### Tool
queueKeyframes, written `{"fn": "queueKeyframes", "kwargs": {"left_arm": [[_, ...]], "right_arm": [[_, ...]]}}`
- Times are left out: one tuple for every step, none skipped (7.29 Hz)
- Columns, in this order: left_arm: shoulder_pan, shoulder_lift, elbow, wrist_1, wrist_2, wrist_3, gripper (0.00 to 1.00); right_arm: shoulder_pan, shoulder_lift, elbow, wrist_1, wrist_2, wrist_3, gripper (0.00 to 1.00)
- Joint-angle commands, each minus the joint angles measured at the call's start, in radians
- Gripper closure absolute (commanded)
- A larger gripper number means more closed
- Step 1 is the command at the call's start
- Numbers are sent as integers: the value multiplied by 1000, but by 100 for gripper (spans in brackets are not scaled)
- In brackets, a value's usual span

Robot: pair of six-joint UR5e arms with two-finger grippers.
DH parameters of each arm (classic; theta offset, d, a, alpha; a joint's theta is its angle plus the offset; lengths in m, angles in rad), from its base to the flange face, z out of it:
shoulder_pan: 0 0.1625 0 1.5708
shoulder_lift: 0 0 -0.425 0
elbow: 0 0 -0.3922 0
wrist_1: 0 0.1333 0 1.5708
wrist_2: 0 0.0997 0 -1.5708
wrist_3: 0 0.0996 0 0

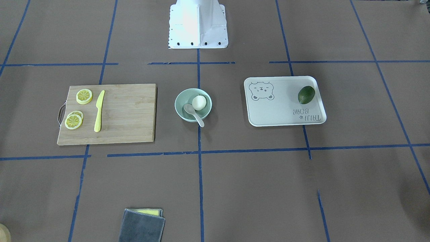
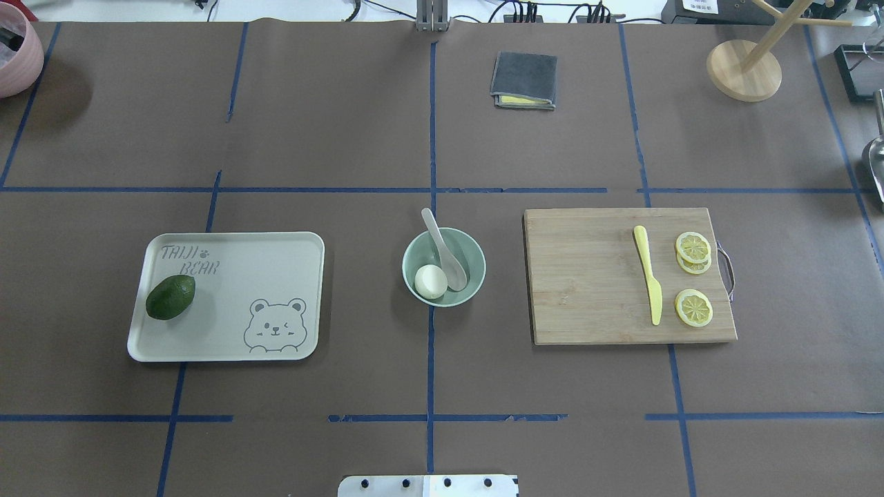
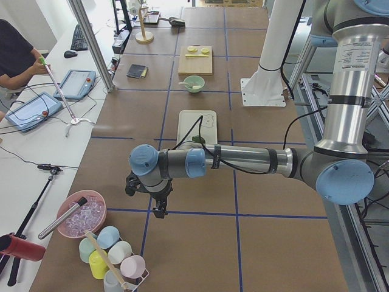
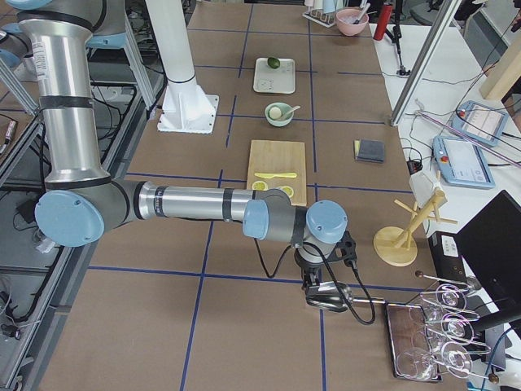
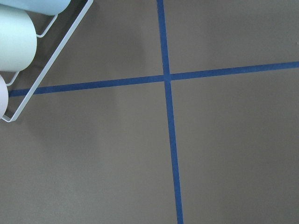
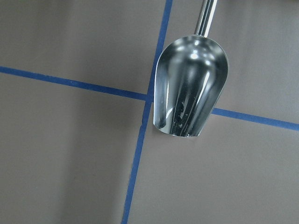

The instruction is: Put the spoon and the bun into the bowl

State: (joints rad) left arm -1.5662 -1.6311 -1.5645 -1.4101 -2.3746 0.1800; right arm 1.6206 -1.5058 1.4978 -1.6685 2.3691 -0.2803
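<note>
The pale mint-green bowl [image 1: 180, 101] stands at the table's middle and also shows in the overhead view [image 2: 476, 257]. The white bun [image 1: 199, 102] [image 2: 430, 281] sits inside it. The off-white spoon [image 1: 190, 110] [image 2: 443, 252] lies in the bowl with its handle resting over the rim. My left gripper [image 3: 156, 205] hangs over the table's far left end, far from the bowl. My right gripper [image 4: 322, 298] hangs over the far right end. Both show only in the side views, and both are open.
A cream bear-printed tray [image 2: 228, 345] holds an avocado [image 2: 170, 297]. A wooden cutting board [image 2: 587, 290] carries a yellow knife [image 2: 648, 283] and lemon slices [image 2: 693, 307]. A grey cloth [image 2: 525, 79] lies at the far side. A metal scoop [image 6: 191, 88] and a cup rack [image 5: 18, 46] lie under the wrists.
</note>
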Motion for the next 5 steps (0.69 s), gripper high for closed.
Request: {"fn": "queueKeyframes", "kwargs": {"left_arm": [[0,2,1,0,0,1,0],[0,2,1,-1,1,1,0],[0,4,0,-1,2,1,0],[0,4,0,-1,2,1,0],[0,4,0,-1,2,1,0]], "right_arm": [[1,-33,-5,10,10,71,0],[1,-33,-2,18,16,138,0],[1,-40,-11,79,15,147,0],[1,-45,-13,110,15,182,0],[1,-45,-10,116,15,200,0]]}}
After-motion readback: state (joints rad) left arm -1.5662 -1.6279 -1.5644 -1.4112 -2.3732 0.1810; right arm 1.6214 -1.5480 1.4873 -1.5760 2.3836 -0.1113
